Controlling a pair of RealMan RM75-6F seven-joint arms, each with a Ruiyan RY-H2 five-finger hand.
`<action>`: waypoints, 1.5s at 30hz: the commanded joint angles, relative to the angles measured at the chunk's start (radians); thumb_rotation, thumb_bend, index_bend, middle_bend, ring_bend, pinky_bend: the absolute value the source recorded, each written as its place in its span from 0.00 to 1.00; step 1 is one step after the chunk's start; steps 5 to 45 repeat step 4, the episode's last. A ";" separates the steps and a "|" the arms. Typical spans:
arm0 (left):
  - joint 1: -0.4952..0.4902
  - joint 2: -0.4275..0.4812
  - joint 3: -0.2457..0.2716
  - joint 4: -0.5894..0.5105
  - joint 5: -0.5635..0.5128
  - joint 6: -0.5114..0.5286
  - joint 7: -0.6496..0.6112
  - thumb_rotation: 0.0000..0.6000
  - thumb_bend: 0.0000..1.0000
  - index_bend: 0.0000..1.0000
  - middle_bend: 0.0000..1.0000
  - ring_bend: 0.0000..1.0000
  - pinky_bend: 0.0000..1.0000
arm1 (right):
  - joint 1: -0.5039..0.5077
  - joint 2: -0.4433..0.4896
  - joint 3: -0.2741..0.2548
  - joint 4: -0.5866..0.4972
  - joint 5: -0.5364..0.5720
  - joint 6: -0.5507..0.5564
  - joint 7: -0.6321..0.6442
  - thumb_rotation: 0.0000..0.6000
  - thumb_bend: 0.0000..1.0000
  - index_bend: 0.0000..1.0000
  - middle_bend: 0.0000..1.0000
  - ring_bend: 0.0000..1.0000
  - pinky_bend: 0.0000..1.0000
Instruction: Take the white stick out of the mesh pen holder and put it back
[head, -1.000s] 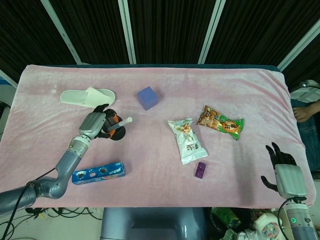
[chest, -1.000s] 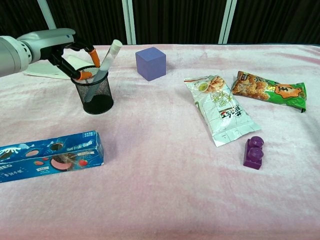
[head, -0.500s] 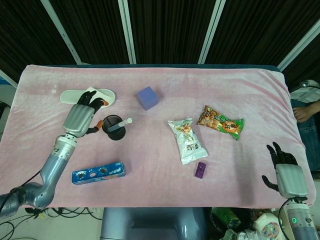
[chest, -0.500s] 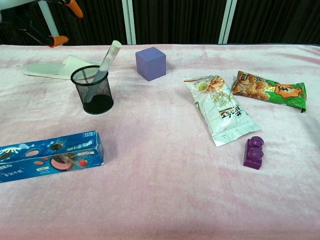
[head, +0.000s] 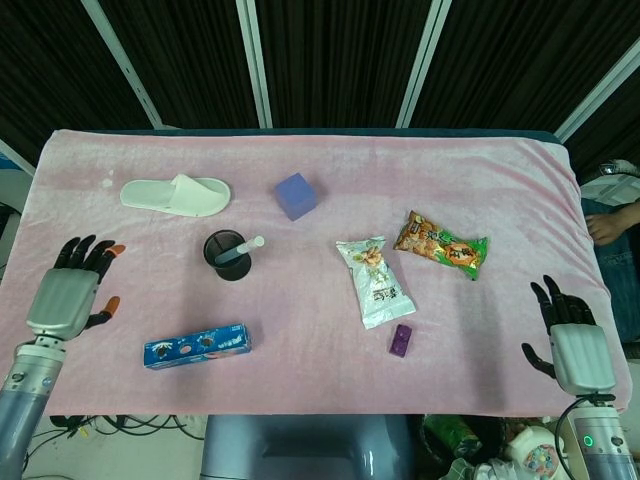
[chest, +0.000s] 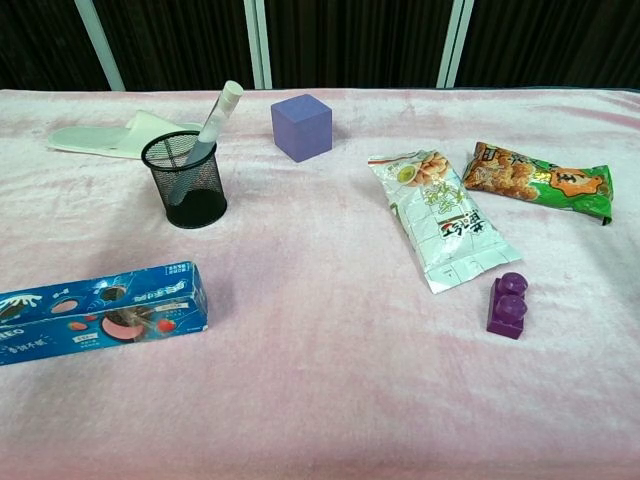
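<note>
Left hand (head: 62, 298) withdrawn — well apart from white stick (chest: 211, 122) in mesh pen holder (chest: 184, 181)

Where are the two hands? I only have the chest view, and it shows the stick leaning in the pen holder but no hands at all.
Observer: The head view shows the left hand near the table's left edge, left of the pen holder and apart from it.
Reviewer: Is it holding anything?
Observer: No, its fingers are spread with nothing in them.
Reviewer: And the right one?
Observer: The right hand is at the near right corner, fingers spread, also holding nothing, clear of the stick.
</note>
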 joint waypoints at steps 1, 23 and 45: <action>0.086 0.009 0.058 0.103 0.095 0.047 -0.148 1.00 0.33 0.14 0.11 0.00 0.02 | -0.003 -0.009 -0.003 0.011 -0.013 0.007 0.007 1.00 0.17 0.02 0.02 0.17 0.16; 0.109 -0.039 0.067 0.233 0.205 0.081 -0.291 1.00 0.33 0.14 0.11 0.00 0.01 | -0.006 -0.011 -0.005 0.010 -0.018 0.013 0.007 1.00 0.17 0.02 0.02 0.17 0.16; 0.109 -0.039 0.067 0.233 0.205 0.081 -0.291 1.00 0.33 0.14 0.11 0.00 0.01 | -0.006 -0.011 -0.005 0.010 -0.018 0.013 0.007 1.00 0.17 0.02 0.02 0.17 0.16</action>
